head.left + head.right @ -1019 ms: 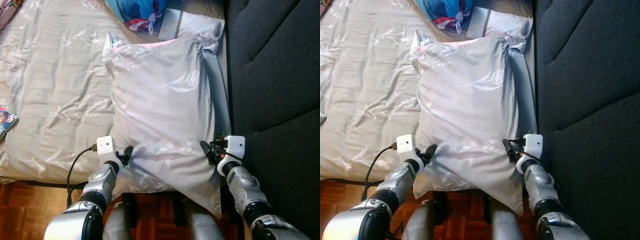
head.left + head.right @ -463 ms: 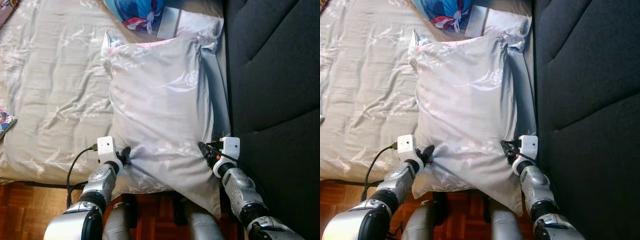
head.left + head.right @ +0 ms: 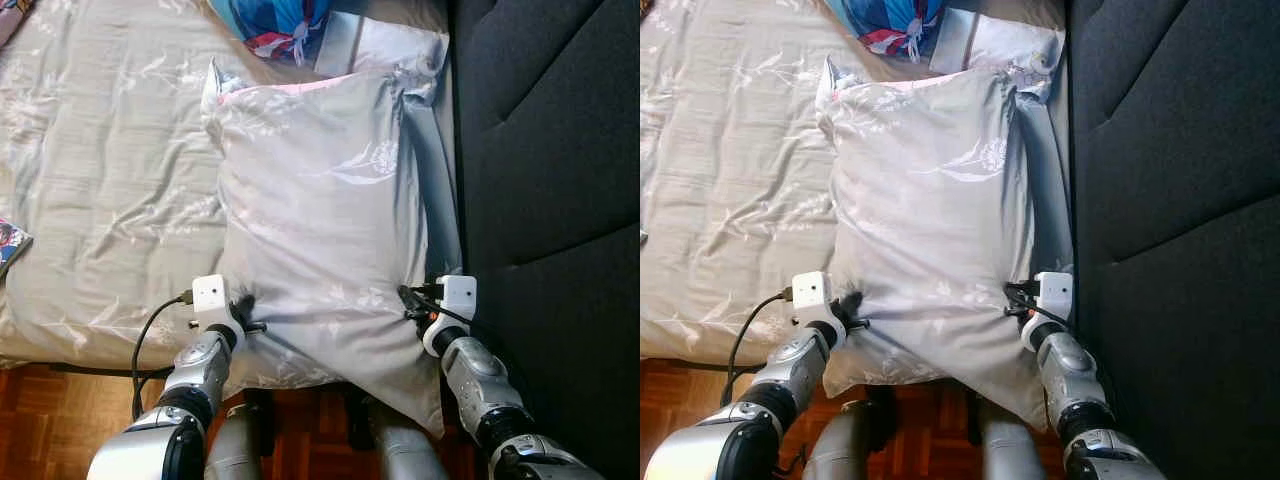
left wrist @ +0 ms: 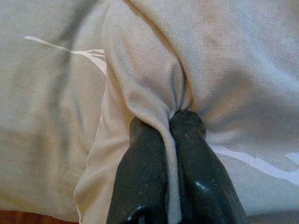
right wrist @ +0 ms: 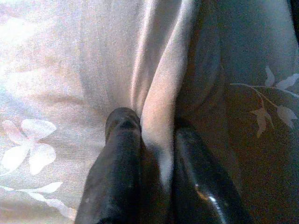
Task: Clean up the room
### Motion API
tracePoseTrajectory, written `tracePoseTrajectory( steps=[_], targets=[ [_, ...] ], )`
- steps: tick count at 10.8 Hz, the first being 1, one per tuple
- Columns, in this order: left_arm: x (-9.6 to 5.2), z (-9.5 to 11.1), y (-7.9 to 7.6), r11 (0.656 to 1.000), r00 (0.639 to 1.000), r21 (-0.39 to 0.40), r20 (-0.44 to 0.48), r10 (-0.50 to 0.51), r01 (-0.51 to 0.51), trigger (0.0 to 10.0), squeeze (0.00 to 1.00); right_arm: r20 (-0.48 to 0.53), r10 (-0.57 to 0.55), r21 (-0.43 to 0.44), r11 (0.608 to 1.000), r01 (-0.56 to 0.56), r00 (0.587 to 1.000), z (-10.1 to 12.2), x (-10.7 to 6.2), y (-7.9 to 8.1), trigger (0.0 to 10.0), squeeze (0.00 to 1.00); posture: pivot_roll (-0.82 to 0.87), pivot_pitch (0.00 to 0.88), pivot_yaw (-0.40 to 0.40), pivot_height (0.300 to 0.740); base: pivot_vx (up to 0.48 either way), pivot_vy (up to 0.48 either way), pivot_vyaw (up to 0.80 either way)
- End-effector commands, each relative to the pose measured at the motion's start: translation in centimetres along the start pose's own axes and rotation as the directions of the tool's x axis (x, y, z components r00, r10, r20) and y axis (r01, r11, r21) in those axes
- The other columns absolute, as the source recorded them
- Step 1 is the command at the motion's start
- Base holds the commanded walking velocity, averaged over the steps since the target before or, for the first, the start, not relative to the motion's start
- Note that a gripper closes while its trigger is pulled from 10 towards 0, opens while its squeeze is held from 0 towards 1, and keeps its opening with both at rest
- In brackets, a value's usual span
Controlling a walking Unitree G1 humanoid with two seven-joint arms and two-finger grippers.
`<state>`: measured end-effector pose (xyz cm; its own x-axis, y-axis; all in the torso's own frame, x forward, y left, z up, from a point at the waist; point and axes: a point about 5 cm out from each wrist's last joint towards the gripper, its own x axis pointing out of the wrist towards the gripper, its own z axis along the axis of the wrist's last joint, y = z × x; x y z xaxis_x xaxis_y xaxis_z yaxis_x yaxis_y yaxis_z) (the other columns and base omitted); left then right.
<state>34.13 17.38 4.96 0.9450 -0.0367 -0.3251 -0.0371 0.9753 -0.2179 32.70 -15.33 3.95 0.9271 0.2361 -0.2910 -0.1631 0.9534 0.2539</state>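
Bedside, left claw (image 4: 168,128) and right claw (image 5: 152,133) each pinch only pillow (image 3: 320,220) fabric; thin folds may slip when lifted.

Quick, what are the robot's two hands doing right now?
Left gripper: shut on the pillow.
Right gripper: shut on the pillow too.

The pillow (image 3: 320,210) is soft grey cloth with a faint sheen and a white flower print. Under it, the bed (image 3: 100,180) cover is similar crinkled cloth. Beside the pillow, the headboard (image 3: 550,150) is matt dark woven fabric. The floor (image 3: 40,430) is glossy wood.
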Motion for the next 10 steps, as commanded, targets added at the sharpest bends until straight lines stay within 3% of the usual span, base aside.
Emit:
tracePoseTrajectory(
  steps=[1,3,4,6,8,9,10],
  targets=[
    [-0.9,-2.6,0.7,0.999,0.996,-0.019,-0.082,0.037,-0.039,0.0,0.00,-0.124,0.000,0.039,0.999,0.005,0.992,-3.6,-1.2,0.1,0.0,0.00,-0.03,0.594,-0.049,0.714,0.000,0.000,0.00],
    [-0.7,-1.8,0.9,0.997,0.997,-0.032,-0.029,0.075,-0.076,0.0,0.00,-0.083,0.003,0.048,0.999,0.001,0.997,-3.1,-1.0,0.2,0.0,0.00,-0.02,0.588,-0.049,0.714,0.000,0.000,0.00],
    [-0.5,-0.5,1.2,0.993,0.993,-0.048,0.033,0.109,-0.107,0.0,0.00,-0.037,-0.004,0.046,0.999,0.006,0.999,-2.3,-0.7,0.3,0.0,0.00,-0.02,0.571,-0.045,0.714,0.000,0.000,0.00],
    [0.1,2.7,0.6,0.994,0.977,-0.002,0.185,0.107,-0.108,0.0,0.00,0.077,-0.042,0.046,0.998,0.038,0.996,0.0,-0.3,0.0,0.0,0.00,-0.02,0.556,-0.041,0.714,0.000,0.000,0.00],
    [0.5,7.7,-0.9,0.995,0.923,0.043,0.380,0.064,-0.087,0.0,0.00,0.217,-0.076,0.045,0.997,0.068,0.973,3.1,0.1,-0.2,0.0,0.00,-0.02,0.544,-0.037,0.714,0.000,0.000,0.00],
    [0.4,11.4,-3.2,0.992,0.855,0.116,0.519,-0.023,-0.044,0.0,0.00,0.364,-0.104,0.013,0.994,0.106,0.926,6.4,0.0,-0.5,0.0,0.00,-0.02,0.541,-0.035,0.714,0.000,0.000,0.00],
    [0.2,12.8,-4.2,0.989,0.820,0.145,0.569,-0.065,-0.023,0.0,0.00,0.443,-0.119,0.000,0.991,0.132,0.888,8.2,-0.3,-0.6,0.0,0.00,-0.02,0.539,-0.032,0.714,0.000,0.000,0.00]
  ],
)
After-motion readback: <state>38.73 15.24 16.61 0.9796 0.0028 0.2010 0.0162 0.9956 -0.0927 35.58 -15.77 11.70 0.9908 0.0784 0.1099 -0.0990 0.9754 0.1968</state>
